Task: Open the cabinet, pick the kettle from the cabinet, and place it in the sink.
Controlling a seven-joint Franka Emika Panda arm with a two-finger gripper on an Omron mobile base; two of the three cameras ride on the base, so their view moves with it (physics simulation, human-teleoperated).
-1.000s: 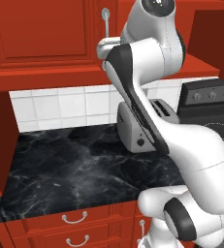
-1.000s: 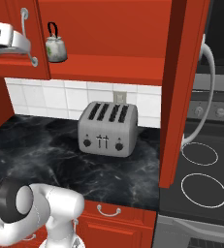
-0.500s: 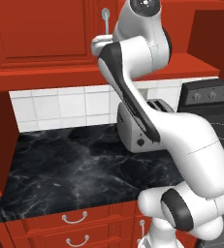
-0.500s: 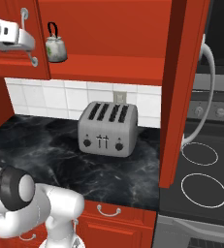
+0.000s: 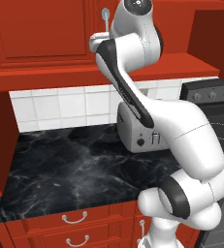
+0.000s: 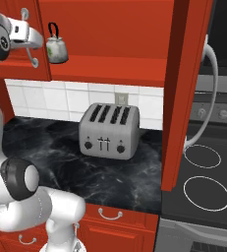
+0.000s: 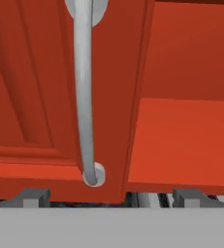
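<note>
arm – raised high, hand at cabinet (image 6: 110,34) left door | gripper (image 7: 106,196) – fingers apart, straddling handle (image 7: 84,92) base | kettle (image 6: 56,47) – on shelf

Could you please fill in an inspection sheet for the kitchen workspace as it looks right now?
Surface: black marble counter, bare around the toaster.
Job's things: cabinet has its right door swung open and left door shut; kettle stands upright on the cabinet shelf; sink not in sight.
Clutter: silver toaster near the tiled wall.
Grippers: gripper open, empty, facing the left door's bar handle.
Cables: nothing seen.
Surroundings: stove to the right, red drawers below.
</note>
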